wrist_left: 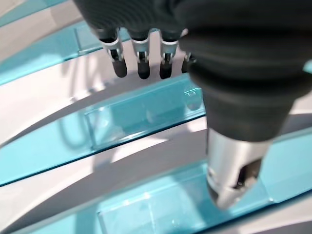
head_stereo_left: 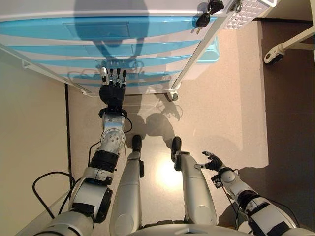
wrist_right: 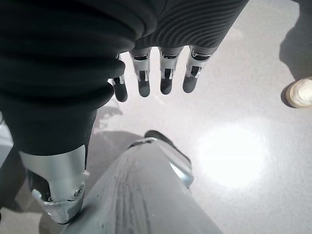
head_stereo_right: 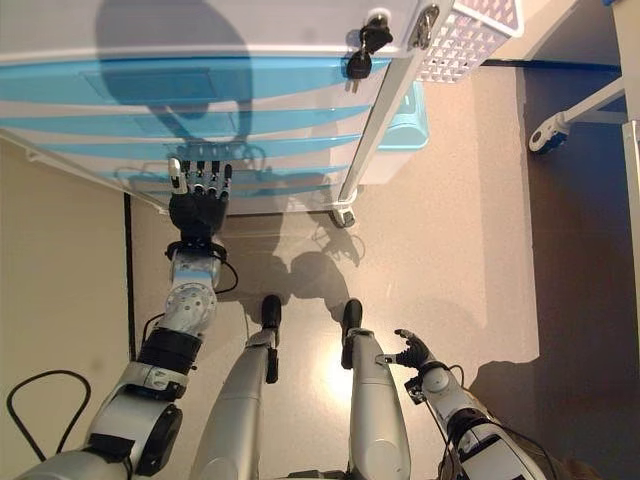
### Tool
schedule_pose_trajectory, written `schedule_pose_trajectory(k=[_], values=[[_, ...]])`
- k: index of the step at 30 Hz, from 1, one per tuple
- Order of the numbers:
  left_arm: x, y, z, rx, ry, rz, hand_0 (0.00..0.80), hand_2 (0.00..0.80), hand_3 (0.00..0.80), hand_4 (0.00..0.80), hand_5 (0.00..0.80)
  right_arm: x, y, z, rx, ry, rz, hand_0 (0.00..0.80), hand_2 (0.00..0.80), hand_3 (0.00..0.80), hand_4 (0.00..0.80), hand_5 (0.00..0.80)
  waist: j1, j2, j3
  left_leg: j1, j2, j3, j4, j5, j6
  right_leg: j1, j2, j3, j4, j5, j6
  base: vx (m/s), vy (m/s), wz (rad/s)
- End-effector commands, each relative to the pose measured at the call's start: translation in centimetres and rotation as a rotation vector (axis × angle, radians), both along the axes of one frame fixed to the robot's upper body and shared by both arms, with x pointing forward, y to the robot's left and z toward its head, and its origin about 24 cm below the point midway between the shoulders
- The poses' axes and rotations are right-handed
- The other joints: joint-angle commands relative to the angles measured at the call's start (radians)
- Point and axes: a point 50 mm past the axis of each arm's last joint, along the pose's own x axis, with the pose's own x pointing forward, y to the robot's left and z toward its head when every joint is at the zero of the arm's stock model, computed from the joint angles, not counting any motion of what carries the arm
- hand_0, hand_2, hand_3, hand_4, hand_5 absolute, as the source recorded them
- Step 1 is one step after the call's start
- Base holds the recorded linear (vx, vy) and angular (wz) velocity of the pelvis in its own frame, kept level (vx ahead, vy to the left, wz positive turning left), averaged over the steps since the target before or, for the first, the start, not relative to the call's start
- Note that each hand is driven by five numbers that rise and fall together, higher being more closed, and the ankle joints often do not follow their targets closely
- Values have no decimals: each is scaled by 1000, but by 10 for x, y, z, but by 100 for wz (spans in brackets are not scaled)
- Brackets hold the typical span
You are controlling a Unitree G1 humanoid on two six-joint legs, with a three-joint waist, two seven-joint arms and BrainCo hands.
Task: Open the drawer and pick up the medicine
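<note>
The right hand (head_stereo_left: pixel 212 162) hangs low at the robot's right side, over bare floor (head_stereo_left: pixel 221 113); its fingers (wrist_right: pixel 165 78) are loosely extended with the thumb apart, and they hold nothing; a person's pale shoe (wrist_right: pixel 300 92) shows at the edge of the right wrist view, on the floor well apart from that hand. Farther out, the left arm reaches forward and the left hand (head_stereo_left: pixel 112 91) is raised in front of the drawer cabinet (head_stereo_left: pixel 113 44); its fingers (wrist_left: pixel 141 66) are straight and side by side, thumb apart, gripping nothing; the dark fingertips lie just beside the blue drawer fronts (wrist_left: pixel 141 114), and whether they touch cannot be told. The cabinet is white with several translucent blue drawer fronts stacked one above another, each with a clear rectangular label pocket; all fronts look flush and closed; the medicine is not visible in any view, nor in either hand. A caster wheel (head_stereo_left: pixel 172 96) sits at the cabinet's lower corner; black keys (head_stereo_left: pixel 209 12) hang near its top corner, beside a white perforated basket (head_stereo_left: pixel 248 12); another wheeled leg (head_stereo_left: pixel 275 53) stands well apart to the right.
</note>
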Motion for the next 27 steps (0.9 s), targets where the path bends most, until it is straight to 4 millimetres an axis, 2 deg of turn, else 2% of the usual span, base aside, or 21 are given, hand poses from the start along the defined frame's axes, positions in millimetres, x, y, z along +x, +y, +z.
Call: schedule_pose_trajectory(k=[1, 17, 18, 19, 20, 27], values=[[-11, -4, 104, 110, -475, 9, 0, 0, 0, 0, 0, -31, -16, -17, -54, 102, 6, 0, 0, 0, 0, 0, 14, 39, -70, 30, -38, 24, 51, -114, 36, 28, 9, 9, -133, 113, 37, 39, 12, 2], [-7, -5, 115, 143, -478, 27, 0, 0, 0, 0, 0, -32, -13, -20, -60, 118, 18, 0, 0, 0, 0, 0, 2, 41, -88, 84, -37, 36, 32, -126, 44, 73, 15, 20, -154, 116, 48, 34, 6, -2], [-6, -7, 114, 132, -468, 26, 436, 436, 436, 436, 436, -31, -13, -19, -61, 116, 20, 0, 0, 0, 0, 0, -1, 40, -88, 86, -36, 39, 38, -131, 46, 73, 15, 23, -149, 115, 48, 0, 0, 0], [-6, -7, 114, 131, -468, 26, 533, 533, 533, 533, 533, -31, -13, -19, -61, 116, 20, 0, 0, 0, 0, 0, 0, 40, -88, 85, -36, 39, 39, -131, 46, 72, 15, 23, -149, 114, 48, 10, 23, -3], [-4, -6, 112, 121, -451, 33, 800, 800, 800, 800, 800, -30, -12, -19, -60, 115, 24, 0, 0, 0, 0, 0, -3, 39, -89, 86, -35, 43, 45, -135, 48, 71, 15, 27, -142, 113, 49, 0, 0, 0], [-2, -5, 100, 91, -414, 33, 800, 800, 800, 800, 800, -31, -10, -20, -63, 119, 26, 0, 0, 0, 0, 0, -1, 35, -84, 95, -35, 41, 44, -133, 47, 81, 16, 24, -136, 108, 45, -4, 1, -4]])
